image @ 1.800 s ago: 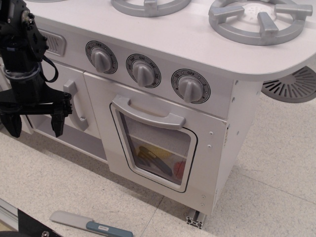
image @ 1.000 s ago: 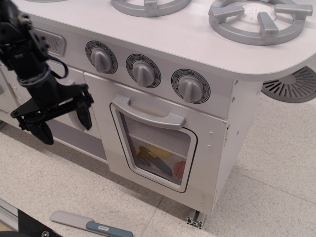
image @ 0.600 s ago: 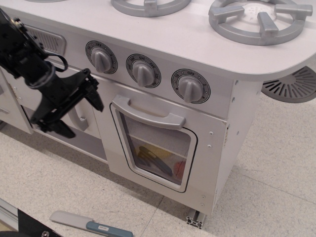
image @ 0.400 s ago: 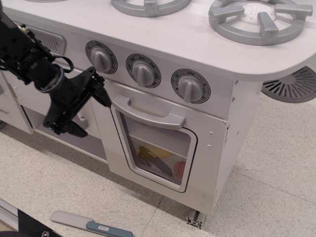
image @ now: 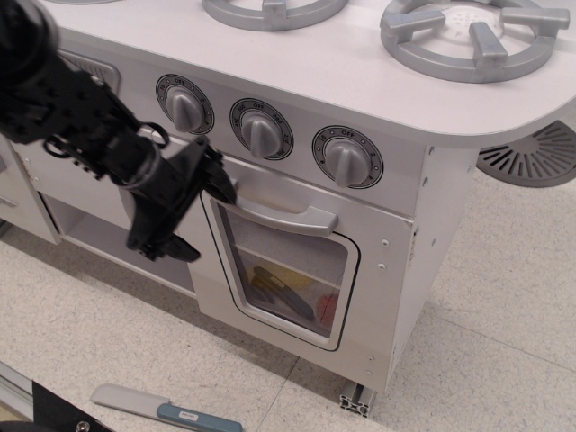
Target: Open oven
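The white toy oven (image: 297, 270) has a rounded clear window and a wide grey bar handle (image: 286, 216) across the top of its door. The door is closed. Coloured toy items show behind the window. My black gripper (image: 196, 219) comes in from the left, open. Its upper finger (image: 219, 183) is at the left end of the handle. Its lower finger (image: 168, 247) hangs in front of the panel left of the door. Nothing is held.
Three grey knobs (image: 263, 131) sit above the oven door. Grey burners (image: 468, 36) are on the countertop. A plain white cabinet is behind my arm at left. A toy knife (image: 166, 409) lies on the speckled floor at the bottom left.
My arm has swung right from the cabinet door to the left end of the oven handle and tilted toward it. The oven door has not moved.
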Motion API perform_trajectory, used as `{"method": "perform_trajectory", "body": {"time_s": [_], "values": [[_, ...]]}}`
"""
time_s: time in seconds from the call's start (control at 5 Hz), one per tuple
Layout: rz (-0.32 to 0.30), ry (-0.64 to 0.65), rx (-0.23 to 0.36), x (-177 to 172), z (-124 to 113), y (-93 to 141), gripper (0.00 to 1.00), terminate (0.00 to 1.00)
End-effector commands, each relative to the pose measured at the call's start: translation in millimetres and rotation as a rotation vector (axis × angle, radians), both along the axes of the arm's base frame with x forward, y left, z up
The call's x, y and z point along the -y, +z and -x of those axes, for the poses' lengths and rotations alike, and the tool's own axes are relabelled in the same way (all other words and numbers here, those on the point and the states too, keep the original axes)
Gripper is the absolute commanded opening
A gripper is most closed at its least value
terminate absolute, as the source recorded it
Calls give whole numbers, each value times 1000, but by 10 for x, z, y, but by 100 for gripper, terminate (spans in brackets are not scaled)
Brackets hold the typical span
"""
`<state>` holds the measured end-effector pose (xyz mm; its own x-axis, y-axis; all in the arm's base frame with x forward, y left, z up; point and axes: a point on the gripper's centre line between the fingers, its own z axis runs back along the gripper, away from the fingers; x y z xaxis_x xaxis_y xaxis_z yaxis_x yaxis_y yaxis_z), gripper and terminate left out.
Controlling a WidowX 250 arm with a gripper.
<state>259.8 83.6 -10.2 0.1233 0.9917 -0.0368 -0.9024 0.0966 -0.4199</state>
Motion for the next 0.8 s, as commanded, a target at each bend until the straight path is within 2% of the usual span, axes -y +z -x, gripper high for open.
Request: {"method": "perform_trajectory", "body": {"time_s": [0.0,0.2,0.4,0.6], "values": [[-14,-2,46,107,-259,60,100,0],[-28,10,37,122,-297,23,100,0],[-23,-9,-14,91,-185,12,100,0],[-69,-62,-84,105,-13,-51,100,0]]}}
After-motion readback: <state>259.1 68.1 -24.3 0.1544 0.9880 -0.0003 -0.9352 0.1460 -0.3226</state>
